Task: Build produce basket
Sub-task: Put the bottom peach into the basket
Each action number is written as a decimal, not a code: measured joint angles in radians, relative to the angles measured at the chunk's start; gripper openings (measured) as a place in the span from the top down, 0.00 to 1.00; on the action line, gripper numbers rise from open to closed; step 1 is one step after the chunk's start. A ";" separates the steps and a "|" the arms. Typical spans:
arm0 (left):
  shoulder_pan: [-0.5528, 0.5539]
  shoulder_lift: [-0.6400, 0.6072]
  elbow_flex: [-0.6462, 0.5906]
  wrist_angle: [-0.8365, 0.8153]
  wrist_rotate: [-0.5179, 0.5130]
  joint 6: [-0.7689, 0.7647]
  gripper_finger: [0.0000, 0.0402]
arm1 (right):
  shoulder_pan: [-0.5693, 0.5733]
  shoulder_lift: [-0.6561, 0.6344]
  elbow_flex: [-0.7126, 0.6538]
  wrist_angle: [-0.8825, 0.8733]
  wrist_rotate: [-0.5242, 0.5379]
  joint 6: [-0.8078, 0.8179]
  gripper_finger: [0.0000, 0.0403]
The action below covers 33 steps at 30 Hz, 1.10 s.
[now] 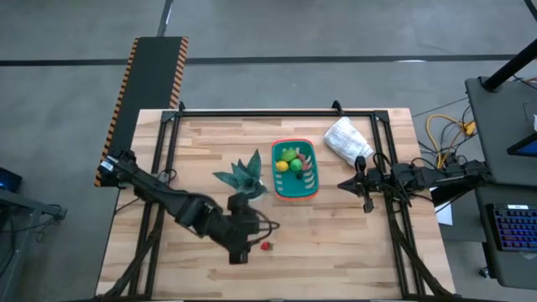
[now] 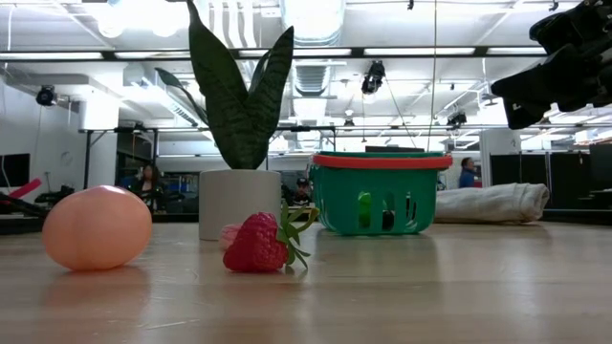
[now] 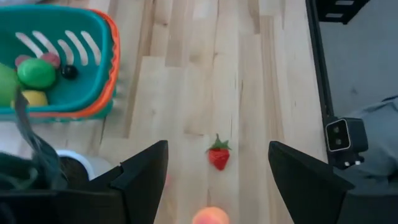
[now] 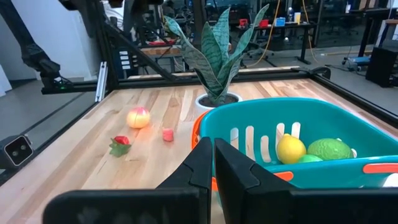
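Small teal-green plastic basket [image 1: 295, 170] with slotted sides and orange rim: near the table's centre, just right of the potted plant. Contents: yellow lemon [image 4: 290, 149], green pieces [image 4: 329, 149], further small pieces.

Red toy strawberry [image 3: 218, 154] with green leaves: on the bare wood, at the near side, well apart from the basket.

Peach-coloured round toy fruit [image 2: 97, 227]: near the strawberry, not touching it.

Small pink piece [image 4: 168, 134]: between the fruit and the plant pot.

Spiky-leaved green plant [image 1: 244, 174] in a white pot: left of the basket.

White cloth [image 1: 348, 141]: far right, lying flat.

Left gripper [image 3: 217, 180]: above the strawberry, fingers spread wide, empty.

Right gripper [image 4: 212, 163]: right of the basket, fingers pressed together, empty.

Light wooden table [image 1: 336, 252].
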 joint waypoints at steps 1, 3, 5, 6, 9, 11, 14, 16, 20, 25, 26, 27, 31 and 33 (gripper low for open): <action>-0.012 0.000 -0.005 0.000 -0.007 -0.023 0.35 | 0.000 0.000 0.000 0.000 0.000 0.000 0.98; -0.030 0.000 -0.014 0.000 -0.011 -0.066 0.35 | 0.000 0.000 0.000 0.000 0.000 0.000 0.98; -0.047 0.000 -0.024 0.001 -0.037 -0.100 0.35 | 0.000 0.000 0.000 0.000 0.000 0.000 0.98; -0.053 0.000 -0.030 0.001 -0.042 -0.115 0.35 | 0.000 0.000 0.000 0.000 0.000 0.000 0.98; -0.065 0.000 -0.060 0.003 -0.044 -0.182 0.35 | 0.000 0.000 0.000 0.000 0.000 0.000 0.98; -0.069 0.000 -0.086 0.000 -0.038 -0.237 0.35 | 0.000 0.000 0.000 0.000 0.000 0.000 0.98; -0.074 0.000 -0.120 0.000 -0.033 -0.298 0.35 | 0.000 0.000 0.000 0.000 0.000 0.000 0.98; -0.076 0.000 -0.136 0.001 -0.025 -0.324 0.35 | 0.000 0.000 0.000 0.000 0.000 0.000 0.98; -0.076 0.000 -0.160 0.005 -0.004 -0.389 0.35 | 0.000 0.000 0.000 0.000 0.000 0.000 0.98; -0.088 0.013 -0.216 0.008 0.001 -0.431 0.35 | 0.000 0.000 0.000 0.000 0.000 0.000 0.98; -0.089 0.021 -0.222 0.009 0.002 -0.432 0.35 | 0.000 0.000 0.000 0.000 0.000 0.000 0.98; -0.091 0.030 -0.226 0.011 0.006 -0.432 0.35 | 0.000 0.000 0.000 0.000 0.000 0.000 0.98; -0.089 0.064 -0.244 0.011 0.032 -0.428 0.35 | 0.000 0.000 0.000 0.000 0.000 0.000 0.98; -0.088 0.078 -0.252 0.012 0.031 -0.428 0.35 | 0.000 0.000 0.000 0.000 0.000 0.000 0.98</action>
